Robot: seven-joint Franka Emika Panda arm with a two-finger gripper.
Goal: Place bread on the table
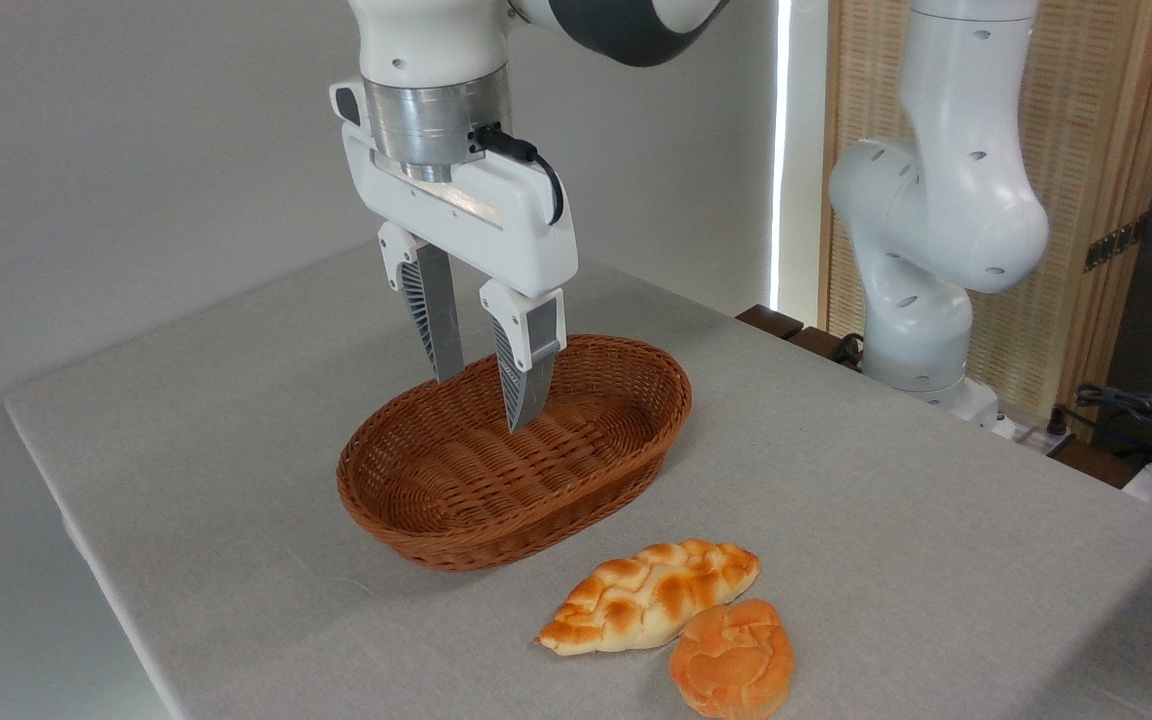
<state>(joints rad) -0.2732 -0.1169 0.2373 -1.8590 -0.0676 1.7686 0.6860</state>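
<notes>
The bread (733, 660), a small round orange-brown bun with a lobed top, lies on the light grey table (236, 420) near the bottom of the view. It touches the right end of a longer pale golden braided loaf (648, 595). My gripper (486, 395) hangs open above the brown wicker basket (521, 505), its fingertips over the basket's far half, with nothing between them. The basket's inside looks empty. The gripper is well apart from the bun, up and to the left of it.
The arm's white base (921, 300) stands off the table's far right edge, beside a wooden slatted screen. Cables and a dark device lie at the far right. The table's left edge drops off well away from the basket and the loaves, and its front edge is out of view.
</notes>
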